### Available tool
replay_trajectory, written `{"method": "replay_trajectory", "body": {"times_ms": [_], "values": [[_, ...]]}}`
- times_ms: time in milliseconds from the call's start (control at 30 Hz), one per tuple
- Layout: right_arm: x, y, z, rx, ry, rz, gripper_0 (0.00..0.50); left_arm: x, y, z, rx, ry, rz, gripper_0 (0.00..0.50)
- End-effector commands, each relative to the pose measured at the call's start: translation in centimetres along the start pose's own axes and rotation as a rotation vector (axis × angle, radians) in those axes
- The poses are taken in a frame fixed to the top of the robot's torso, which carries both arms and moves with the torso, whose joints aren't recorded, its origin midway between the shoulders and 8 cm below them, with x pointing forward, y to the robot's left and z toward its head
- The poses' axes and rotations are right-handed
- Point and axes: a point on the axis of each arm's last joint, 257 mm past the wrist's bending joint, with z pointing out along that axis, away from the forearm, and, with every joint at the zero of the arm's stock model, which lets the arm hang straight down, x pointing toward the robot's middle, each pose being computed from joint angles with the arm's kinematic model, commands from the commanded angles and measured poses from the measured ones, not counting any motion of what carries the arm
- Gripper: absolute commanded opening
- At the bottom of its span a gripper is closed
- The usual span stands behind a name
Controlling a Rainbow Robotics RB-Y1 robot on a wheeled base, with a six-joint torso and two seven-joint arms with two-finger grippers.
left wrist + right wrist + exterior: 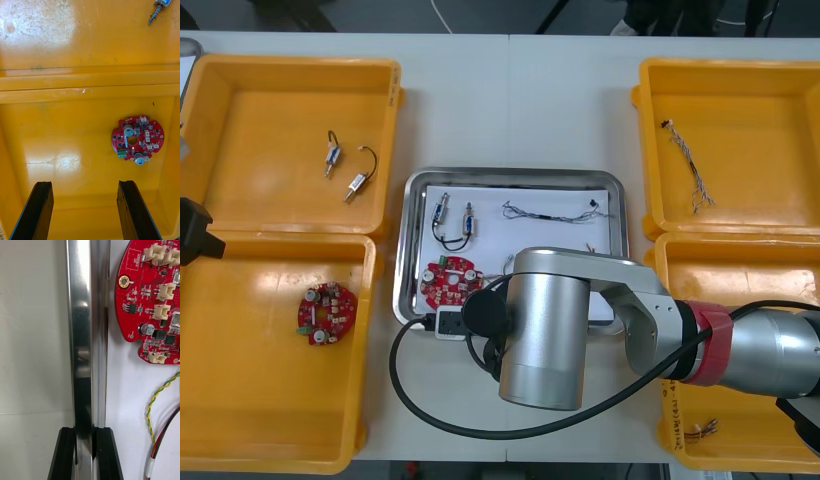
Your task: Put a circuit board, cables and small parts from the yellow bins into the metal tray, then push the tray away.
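Loaded tray (510, 176): board (448, 282), cables (550, 211), small parts (455, 215) all in. R gripper (85, 435): clenched on tray's near rim; push prob. still to do. L gripper (84, 183): jaws apart, idle over left bin (56, 150).

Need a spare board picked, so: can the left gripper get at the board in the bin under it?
Probably yes. The left gripper hangs open over the bin, and the board lies flat on its floor just beyond one finger, with nothing on it. The right gripper grips the tray.
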Motion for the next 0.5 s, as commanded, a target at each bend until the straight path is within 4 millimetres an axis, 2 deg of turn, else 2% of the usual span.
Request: {"method": "replay_trajectory", "body": {"times_ms": [33, 367, 500], "values": [[-1.5, -1.1, -0.9, 0.045, -0.019, -0.056, 0.000, -0.3, 2.0, -1.5, -0.063, -0.020, 0.085, 0.500], [-1.9, -3.7, -1.0, 0.087, -0.020, -0.054, 0.000, -0.3, 2.0, -1.5, -0.063, -0.020, 0.085, 0.500], [-2.1, -5.4, -0.7, 0.097, -0.021, -0.051, 0.000, -0.3, 2.0, -1.5, -0.063, -0.020, 0.085, 0.500]]}}
